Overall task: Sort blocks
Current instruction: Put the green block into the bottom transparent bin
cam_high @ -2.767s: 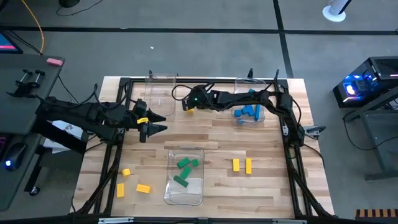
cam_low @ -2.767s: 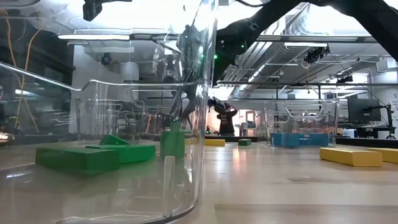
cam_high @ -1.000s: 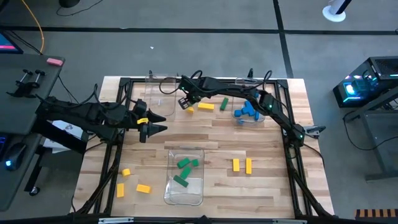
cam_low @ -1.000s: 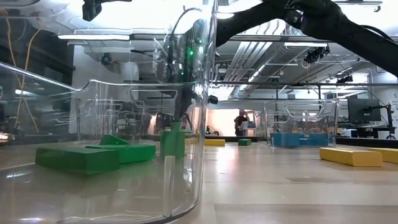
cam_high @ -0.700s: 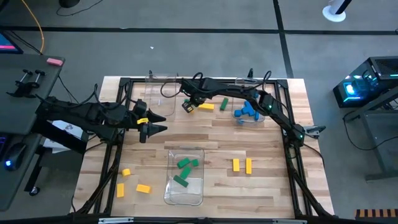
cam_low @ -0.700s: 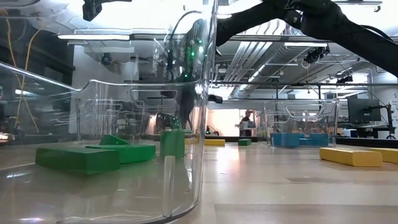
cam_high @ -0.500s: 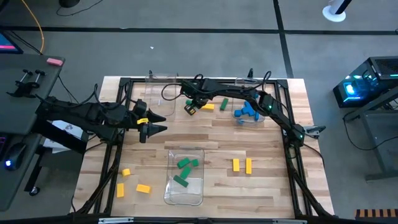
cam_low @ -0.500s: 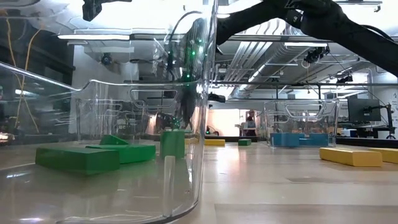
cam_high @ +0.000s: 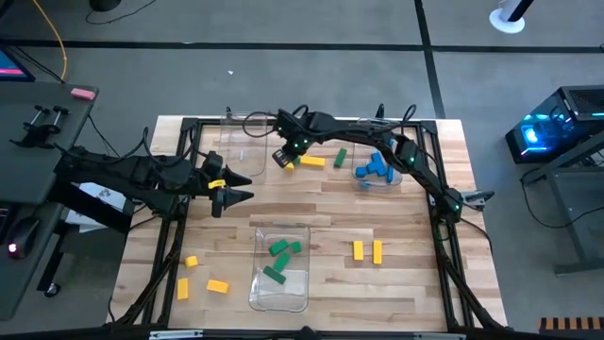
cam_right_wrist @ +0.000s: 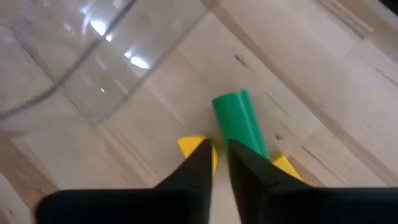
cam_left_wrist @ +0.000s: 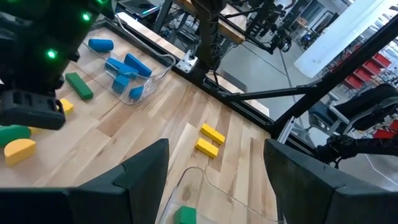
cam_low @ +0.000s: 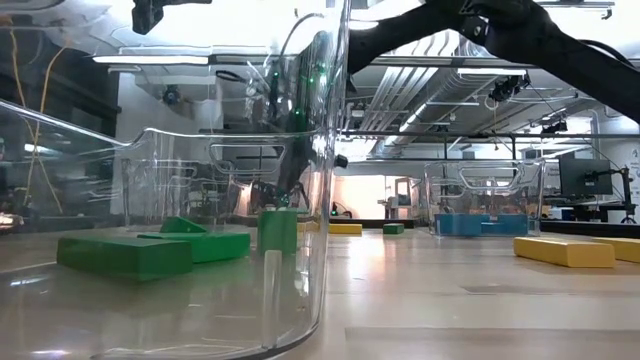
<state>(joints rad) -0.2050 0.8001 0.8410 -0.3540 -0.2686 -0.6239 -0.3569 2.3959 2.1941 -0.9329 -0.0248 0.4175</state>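
Note:
My right gripper (cam_high: 281,157) (cam_right_wrist: 221,163) hovers at the table's far side, beside the far clear bin (cam_right_wrist: 62,56). Its fingers are shut on nothing. Just below them lie a green round block (cam_right_wrist: 239,121) and two yellow pieces (cam_right_wrist: 198,148). A yellow bar (cam_high: 312,161) and a green bar (cam_high: 340,157) lie flat to their right. Blue blocks (cam_high: 376,168) fill the far-right bin, and green blocks (cam_high: 279,260) lie in the near bin. My left gripper (cam_high: 236,194) (cam_left_wrist: 214,180) waits open at the left, above the table.
Two yellow bars (cam_high: 367,250) lie on the near right of the table and three yellow blocks (cam_high: 192,280) on the near left. The near clear bin (cam_low: 200,200) fills the left half of the low view. A black frame (cam_high: 444,236) borders the table. Bare wood lies between the bins.
My right gripper has moved a little toward the near edge and the yellow bar, then back toward the far bin. The blocks have stayed where they were.

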